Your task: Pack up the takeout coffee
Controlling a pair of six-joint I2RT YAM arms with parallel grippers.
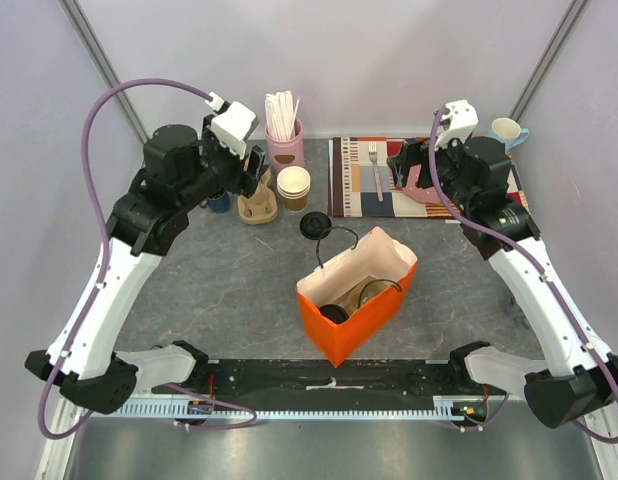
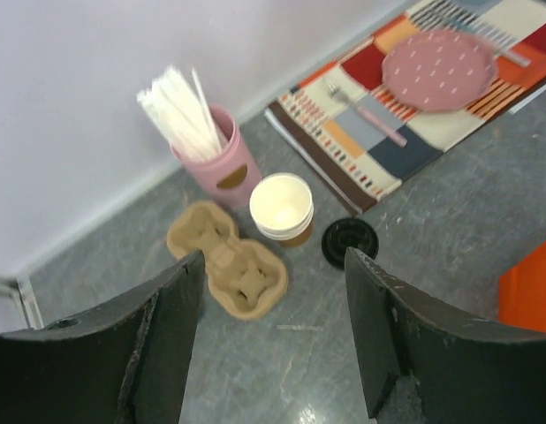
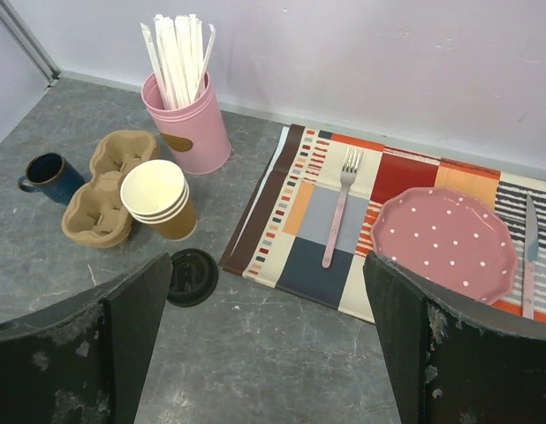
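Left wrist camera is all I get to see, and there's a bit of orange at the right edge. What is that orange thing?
Observer: It's an orange bag, standing open in the middle of the table.
Operator: Ooh, is anything inside it?
Observer: Yes. There's something round and black down at the bottom, which is probably the lidded coffee cup. It's partly hidden, so I can't be sure.
Operator: What's happening on the other side, where I can't see?
Observer: The right gripper is open over the striped mat, holding nothing.
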